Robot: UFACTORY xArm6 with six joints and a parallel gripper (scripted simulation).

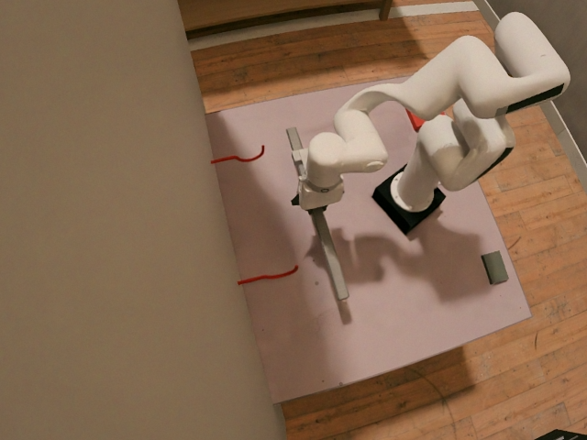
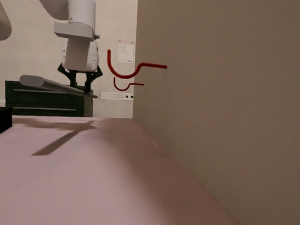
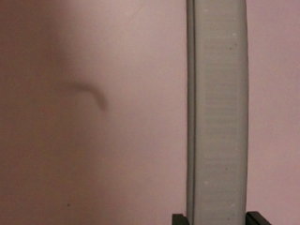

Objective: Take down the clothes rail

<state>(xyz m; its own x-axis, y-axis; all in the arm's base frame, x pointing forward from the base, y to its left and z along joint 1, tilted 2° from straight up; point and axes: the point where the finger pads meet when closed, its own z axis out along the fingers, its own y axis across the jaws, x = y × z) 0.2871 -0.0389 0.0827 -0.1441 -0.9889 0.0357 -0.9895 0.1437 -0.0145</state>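
The grey clothes rail (image 1: 326, 246) hangs in the air above the pink counter (image 1: 359, 265), off both red wall hooks (image 1: 239, 157) (image 1: 268, 275). My gripper (image 1: 316, 208) is shut on the rail near its middle. The rail runs roughly along the wall, a little out from the hook tips. In the low side view the rail (image 2: 53, 85) is held clear above the counter, below the level of the hooks (image 2: 131, 69), between my black fingers (image 2: 80, 88). In the wrist view the rail (image 3: 217, 112) runs straight up from my fingertips over the pink surface.
The beige wall (image 1: 104, 217) stands at the left. My black base (image 1: 408, 201) sits on the counter to the right of the rail. A small grey block (image 1: 494, 267) lies at the right edge, and a red block (image 1: 416, 120) is partly hidden behind my arm.
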